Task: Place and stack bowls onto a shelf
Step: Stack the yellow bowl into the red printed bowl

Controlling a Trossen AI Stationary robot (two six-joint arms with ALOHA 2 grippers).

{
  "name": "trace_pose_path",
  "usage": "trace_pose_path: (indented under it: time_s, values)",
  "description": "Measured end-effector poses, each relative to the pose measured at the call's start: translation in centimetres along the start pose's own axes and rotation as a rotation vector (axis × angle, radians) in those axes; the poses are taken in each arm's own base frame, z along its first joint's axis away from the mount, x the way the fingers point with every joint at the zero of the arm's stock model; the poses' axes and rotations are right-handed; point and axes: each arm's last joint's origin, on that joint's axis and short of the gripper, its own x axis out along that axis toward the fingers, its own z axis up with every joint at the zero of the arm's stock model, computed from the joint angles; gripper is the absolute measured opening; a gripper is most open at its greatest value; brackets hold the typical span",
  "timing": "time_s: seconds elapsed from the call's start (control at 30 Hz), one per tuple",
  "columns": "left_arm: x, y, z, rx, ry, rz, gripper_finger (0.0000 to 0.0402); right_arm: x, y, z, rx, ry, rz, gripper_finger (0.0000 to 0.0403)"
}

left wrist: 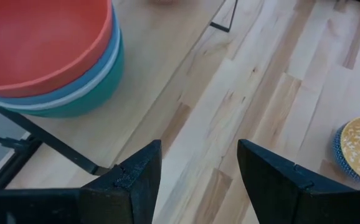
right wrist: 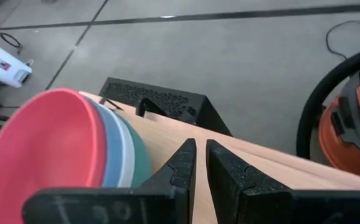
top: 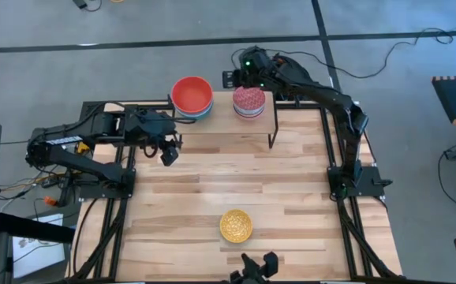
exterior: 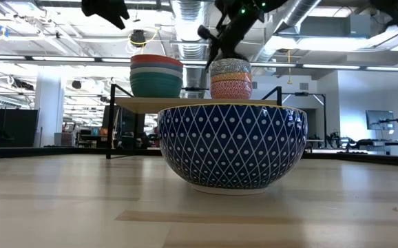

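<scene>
Bowls already fill most of the small light-wood shelf (top: 236,118) on thin black legs at the far edge of the butcher-block wooden table (top: 291,197): a stack of plain round bowls with a red one on top (top: 191,95), over blue, white and green ones, stands on its left part, and a second stack of patterned bowls with a pink-patterned top (top: 248,102) stands just beside it to the right, the two stacks close but apart. One more bowl, blue with a white diamond pattern outside and yellow-patterned inside (top: 236,225), sits alone near the table's front edge, well apart from the shelf, with bare wood all around it and between it and the shelf. The left gripper (top: 167,151) hangs over the table just in front of the shelf's left part, its dark fingers (left wrist: 133,180) half open and empty. The right gripper (right wrist: 200,165) is up at the back of the shelf, close behind the patterned stack, its fingers almost pressed together with only a narrow slit between them and nothing held. Beyond the table's far edge lies grey floor with cables, and an orange shop vacuum (right wrist: 351,124) shows in the right wrist view.
</scene>
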Motion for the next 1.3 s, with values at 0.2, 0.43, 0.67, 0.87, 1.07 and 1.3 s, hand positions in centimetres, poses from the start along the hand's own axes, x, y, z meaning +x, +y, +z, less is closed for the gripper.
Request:
trace_pose_path:
  time_s: [0.2,0.43,0.67,0.87,1.07,1.3]
  values:
    - [-0.2,0.2,0.1,0.017,-0.016,0.006,0.0194,-4.7,1.6,-0.1,-0.071,0.005,0.043,0.0065]
    - [-0.1,0.5,0.2,0.009,-0.019,0.017,0.0194,-9.4,4.4,-3.6,-0.202,0.116,0.062,0.0065]
    - [-0.2,0.1,0.1,-0.013,-0.014,-0.009,0.0194,-10.9,6.6,-10.3,-0.302,0.309,-0.01,0.0065]
    - [-0.4,-1.0,0.0,-0.016,-0.025,-0.071,0.0194,-13.2,7.6,-14.9,-0.29,0.374,-0.012,0.0066]
    - [-0.9,-2.3,-0.5,-0.046,-0.025,-0.112,0.0194,-13.9,7.9,-19.9,-0.253,0.49,-0.037,0.0066]
    - [-1.6,-4.5,-1.4,-0.07,-0.022,-0.151,0.0194,-14.1,7.2,-25.4,-0.225,0.641,-0.091,0.0099]
